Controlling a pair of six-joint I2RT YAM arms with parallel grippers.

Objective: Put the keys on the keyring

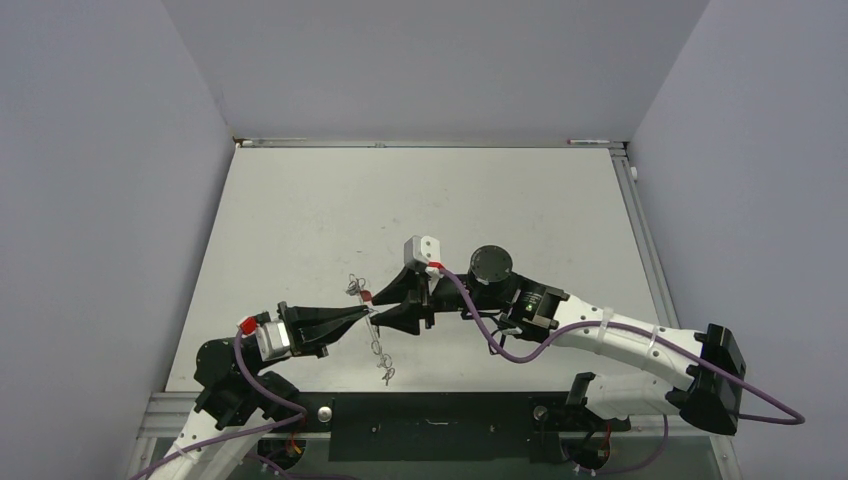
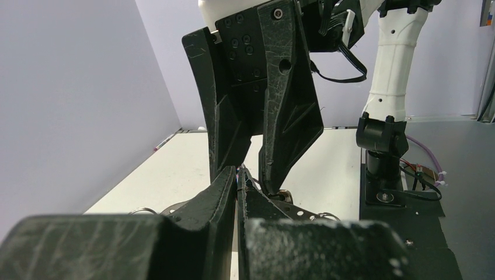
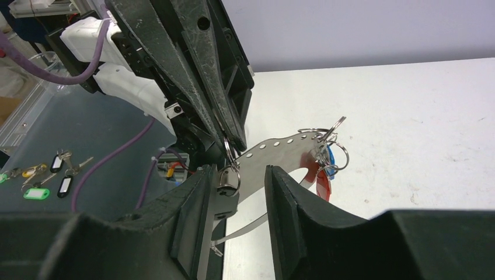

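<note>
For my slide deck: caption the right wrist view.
Left pincer shut on the keyring, blue and red keys hanging; right pincer open.

left gripper [image 1: 366,314], right gripper [image 1: 375,310], tips meeting above table [image 1: 450,200], keys [image 1: 358,291] beside

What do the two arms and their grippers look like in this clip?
The left arm and right arm have white links with black joints. The left gripper and right gripper are black, with tapering wedge fingers. Purple cables run along both; red tags mark the wrists.
</note>
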